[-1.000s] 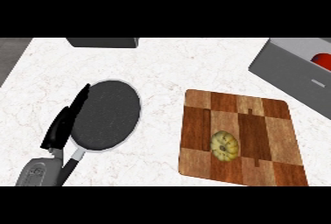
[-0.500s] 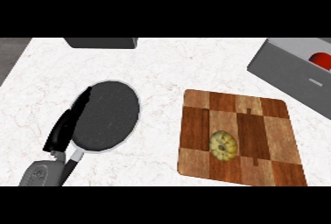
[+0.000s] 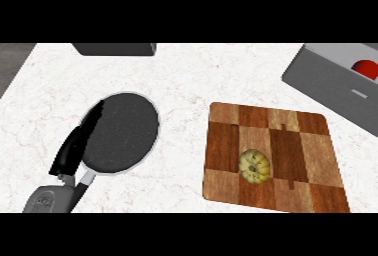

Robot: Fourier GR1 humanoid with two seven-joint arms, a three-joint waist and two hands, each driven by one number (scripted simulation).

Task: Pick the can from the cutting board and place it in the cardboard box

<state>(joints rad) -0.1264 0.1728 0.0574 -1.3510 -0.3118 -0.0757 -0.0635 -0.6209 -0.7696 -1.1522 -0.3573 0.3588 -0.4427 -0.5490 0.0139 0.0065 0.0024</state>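
1. Plainly, one round, yellow, ribbed thing (image 3: 255, 166) lies on the board (image 3: 295, 130), a little below the board's middle, and no hand touches it.
2. Up and right of the board stands the grey box (image 3: 332, 85), close to it. A red thing (image 3: 366, 69) shows inside the box, cut off by the view's edge.
3. Which of the two is the can I cannot tell. If the yellow thing is the can seen from above, it sits at its pick-up place and the whole carry to the box is left. If the red thing is the can, it already lies in the box as the task wants.
4. The left hand (image 3: 74, 150) is far left of the board, its fingers straight and holding nothing, stretched along the left rim of a dark pan (image 3: 122, 132). Whether it touches the pan is unclear.
5. The right hand shows nowhere.
6. A dark grey block (image 3: 114, 48) sits on the bench (image 3: 192, 75) far up and left of the board.
7. No hand is near the board or the box, so the picture shows no grasp or carry in progress.
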